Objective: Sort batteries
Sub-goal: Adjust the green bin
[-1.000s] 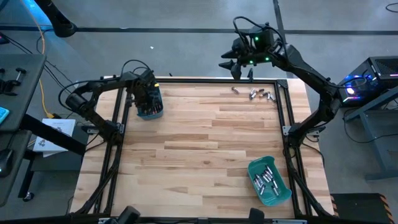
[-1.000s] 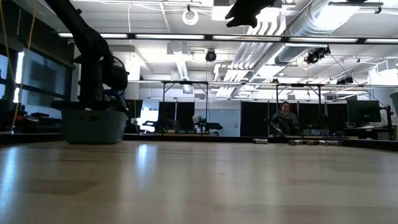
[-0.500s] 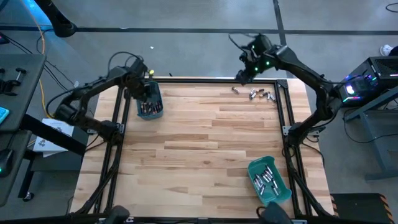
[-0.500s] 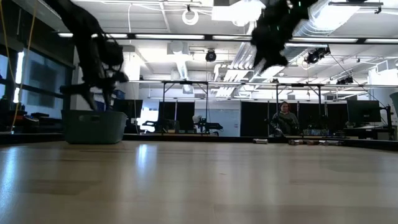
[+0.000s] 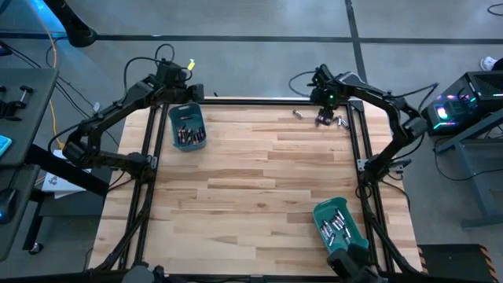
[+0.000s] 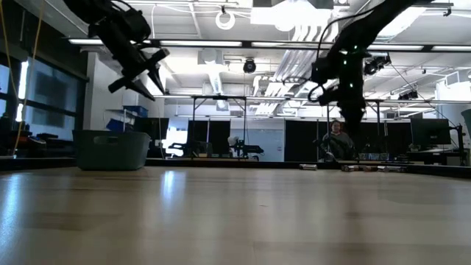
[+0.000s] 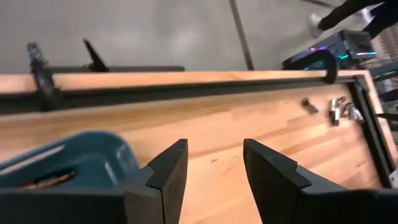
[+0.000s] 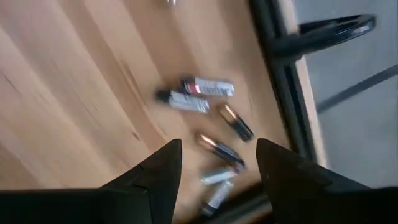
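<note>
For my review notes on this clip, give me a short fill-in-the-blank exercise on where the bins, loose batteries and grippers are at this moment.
1. The right gripper, fingers apart, hangs over the loose batteries at the table's far ____ corner.
2. The number of teal bins on the table is ____.
3. The left gripper, empty and open, is raised above the teal bin at the far ____ corner.
4. The teal bin at the near right holds ____.

Missing words: right; two; left; batteries
</note>
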You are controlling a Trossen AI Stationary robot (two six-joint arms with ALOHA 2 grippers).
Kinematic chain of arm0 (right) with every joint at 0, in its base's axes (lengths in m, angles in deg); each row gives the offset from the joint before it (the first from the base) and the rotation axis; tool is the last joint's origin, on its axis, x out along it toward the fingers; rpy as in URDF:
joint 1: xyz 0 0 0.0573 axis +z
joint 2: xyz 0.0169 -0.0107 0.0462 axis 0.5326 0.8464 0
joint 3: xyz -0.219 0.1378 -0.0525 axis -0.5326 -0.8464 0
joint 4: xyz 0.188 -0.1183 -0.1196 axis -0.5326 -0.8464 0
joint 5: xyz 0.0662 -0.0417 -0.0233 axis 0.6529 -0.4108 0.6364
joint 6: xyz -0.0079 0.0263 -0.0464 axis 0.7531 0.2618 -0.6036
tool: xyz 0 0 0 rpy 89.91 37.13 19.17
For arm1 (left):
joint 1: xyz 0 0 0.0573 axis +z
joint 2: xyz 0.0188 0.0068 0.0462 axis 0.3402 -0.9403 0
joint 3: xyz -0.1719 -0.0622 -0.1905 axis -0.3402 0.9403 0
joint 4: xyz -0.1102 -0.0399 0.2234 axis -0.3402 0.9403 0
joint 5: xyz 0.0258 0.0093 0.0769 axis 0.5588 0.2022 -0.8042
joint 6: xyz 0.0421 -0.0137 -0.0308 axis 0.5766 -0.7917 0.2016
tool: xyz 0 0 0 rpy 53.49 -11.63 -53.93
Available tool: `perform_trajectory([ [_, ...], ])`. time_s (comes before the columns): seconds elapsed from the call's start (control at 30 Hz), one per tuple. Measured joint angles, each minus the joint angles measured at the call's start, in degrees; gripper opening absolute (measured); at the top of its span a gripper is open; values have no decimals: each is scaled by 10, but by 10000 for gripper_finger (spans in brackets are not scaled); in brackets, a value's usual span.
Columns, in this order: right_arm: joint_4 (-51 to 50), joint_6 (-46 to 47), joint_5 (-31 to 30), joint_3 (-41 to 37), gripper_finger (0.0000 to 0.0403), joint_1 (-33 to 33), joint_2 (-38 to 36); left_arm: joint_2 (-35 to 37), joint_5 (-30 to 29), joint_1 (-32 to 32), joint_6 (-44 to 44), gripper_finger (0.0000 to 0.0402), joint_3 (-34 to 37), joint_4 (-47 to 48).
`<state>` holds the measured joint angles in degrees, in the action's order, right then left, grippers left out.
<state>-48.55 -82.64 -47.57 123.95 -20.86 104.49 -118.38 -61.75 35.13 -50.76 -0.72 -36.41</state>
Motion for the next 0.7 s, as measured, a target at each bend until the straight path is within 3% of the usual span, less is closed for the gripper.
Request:
perform_trajectory([
  [0.17, -51, -98, -66, 0, 201, 0, 63, -2, 0, -9, 11, 150, 0, -11],
  [0.4, -12, -88, -108, 0, 204, -14, 131, -2, 1, -20, 18, 150, 0, -8],
  [0.7, 8, -88, -112, 0, 246, -17, 153, -2, 1, -23, 17, 150, 0, -9],
])
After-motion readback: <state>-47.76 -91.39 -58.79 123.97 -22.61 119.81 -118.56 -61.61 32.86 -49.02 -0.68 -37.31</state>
